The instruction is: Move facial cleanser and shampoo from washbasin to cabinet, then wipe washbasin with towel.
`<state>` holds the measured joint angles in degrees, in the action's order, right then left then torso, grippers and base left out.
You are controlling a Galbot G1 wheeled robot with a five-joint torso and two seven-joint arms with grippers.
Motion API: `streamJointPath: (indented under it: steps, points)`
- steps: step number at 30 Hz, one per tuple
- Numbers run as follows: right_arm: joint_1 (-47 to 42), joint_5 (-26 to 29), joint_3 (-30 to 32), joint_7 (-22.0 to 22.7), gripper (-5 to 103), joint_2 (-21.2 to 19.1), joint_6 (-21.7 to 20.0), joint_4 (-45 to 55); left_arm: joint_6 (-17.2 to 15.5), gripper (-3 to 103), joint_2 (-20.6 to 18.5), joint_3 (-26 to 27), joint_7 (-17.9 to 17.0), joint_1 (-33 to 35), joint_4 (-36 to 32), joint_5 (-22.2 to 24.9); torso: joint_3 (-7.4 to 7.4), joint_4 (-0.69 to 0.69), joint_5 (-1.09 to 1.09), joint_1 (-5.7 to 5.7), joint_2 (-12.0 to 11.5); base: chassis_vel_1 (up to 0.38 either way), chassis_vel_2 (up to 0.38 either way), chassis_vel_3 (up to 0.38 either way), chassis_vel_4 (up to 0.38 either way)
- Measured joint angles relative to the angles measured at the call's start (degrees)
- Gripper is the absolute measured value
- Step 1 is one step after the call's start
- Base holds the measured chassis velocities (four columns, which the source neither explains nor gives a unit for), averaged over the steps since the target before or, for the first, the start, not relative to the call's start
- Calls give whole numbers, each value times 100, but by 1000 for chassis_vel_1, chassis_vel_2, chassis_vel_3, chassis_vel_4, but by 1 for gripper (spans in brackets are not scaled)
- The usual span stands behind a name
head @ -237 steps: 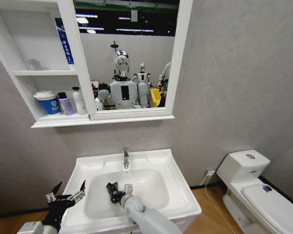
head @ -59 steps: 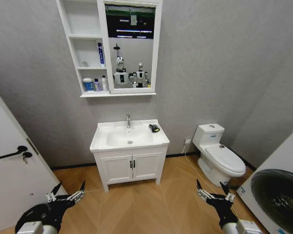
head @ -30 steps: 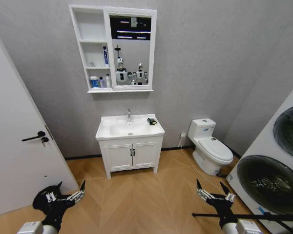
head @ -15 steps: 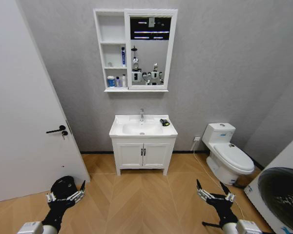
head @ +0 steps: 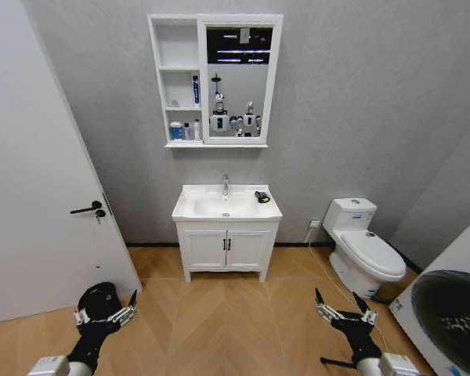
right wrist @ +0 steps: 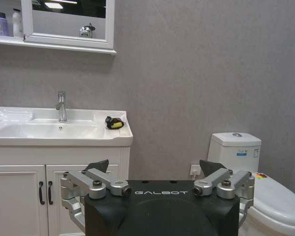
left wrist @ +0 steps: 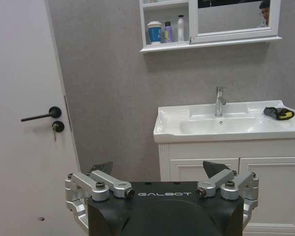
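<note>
The towel [head: 262, 197] lies at the washbasin's [head: 189, 212] back right corner, well ahead of both wide-open grippers, nearer the right gripper [head: 341, 311] than the left gripper [head: 106, 312].

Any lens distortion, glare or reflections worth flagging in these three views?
Head view: wide-angle stretch, the door edge leans; the mirror reflects ceiling strip lights. Left wrist view: even light, the left gripper sits in the foreground. Right wrist view: a lamp glints in the mirror, the right gripper sits in the foreground.
</note>
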<state>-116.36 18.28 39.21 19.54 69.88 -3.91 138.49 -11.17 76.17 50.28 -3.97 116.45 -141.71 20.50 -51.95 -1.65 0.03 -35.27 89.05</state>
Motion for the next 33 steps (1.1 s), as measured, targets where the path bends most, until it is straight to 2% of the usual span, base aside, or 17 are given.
streamJointPath:
  steps: [8,22,33]
  points:
    - [0,0,-1,0,100,0,0,0,0,100,0,0,0,0,0,0,1,0,-7,0,0,-19,-35,21,21]
    - [-1,0,-1,0,100,0,0,0,0,100,0,1,0,0,0,0,3,0,-3,7,3,99,-68,-98,79]
    - [0,0,-1,0,100,1,0,0,0,100,0,1,1,0,0,0,0,0,-3,-2,-1,13,-24,-15,19]
